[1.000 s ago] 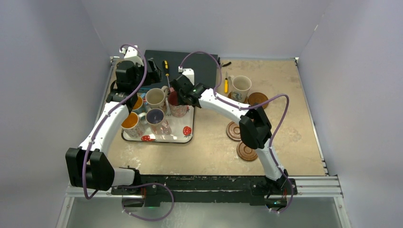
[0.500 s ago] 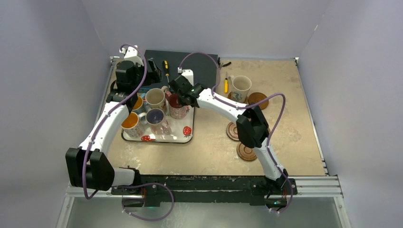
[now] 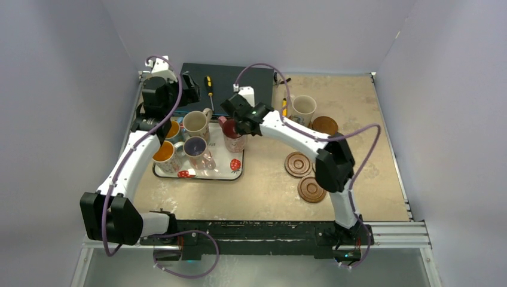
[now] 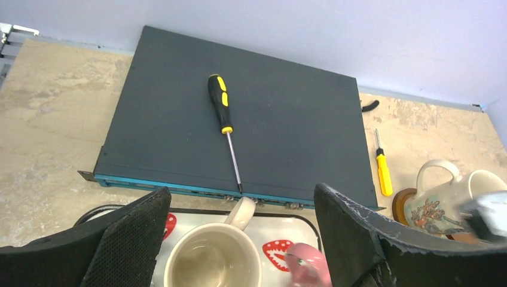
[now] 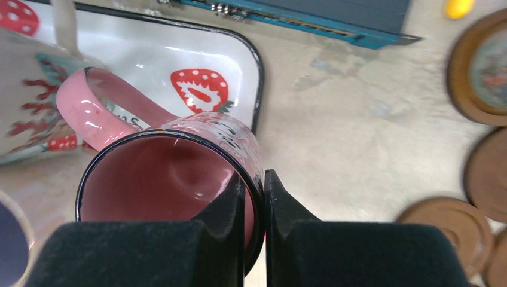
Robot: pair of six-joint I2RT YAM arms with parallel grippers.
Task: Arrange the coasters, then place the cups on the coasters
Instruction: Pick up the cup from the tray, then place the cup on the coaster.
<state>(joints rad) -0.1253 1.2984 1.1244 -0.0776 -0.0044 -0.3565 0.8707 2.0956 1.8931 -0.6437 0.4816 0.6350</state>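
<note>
My right gripper (image 5: pixel 254 176) (image 3: pixel 235 121) is shut on the rim of the pink-inside cup (image 5: pixel 161 179) (image 3: pixel 234 139), one finger inside and one outside. It holds the cup over the right edge of the strawberry tray (image 3: pixel 236 172). A cream cup (image 3: pixel 196 124) (image 4: pixel 212 260), a purple-inside cup (image 3: pixel 195 146) and two orange-inside cups (image 3: pixel 162 153) stand on the tray. Another cream cup (image 3: pixel 303 109) sits on a coaster at the back right. At least four bare coasters (image 3: pixel 298 164) (image 3: pixel 312 189) (image 3: pixel 324 125) lie nearby. My left gripper (image 4: pixel 240 191) (image 3: pixel 192 91) hangs open above the tray's cream cup.
A dark flat panel (image 3: pixel 230 81) lies at the back with a black-and-yellow screwdriver (image 4: pixel 222 122) on it. A small yellow screwdriver (image 4: pixel 382 170) lies on the table beside the back cup. Walls close in on three sides.
My right gripper closed on the pink-inside cup's rim and carried it a little to the right. The right elbow swung right, uncovering the coasters. The left arm barely moved.
</note>
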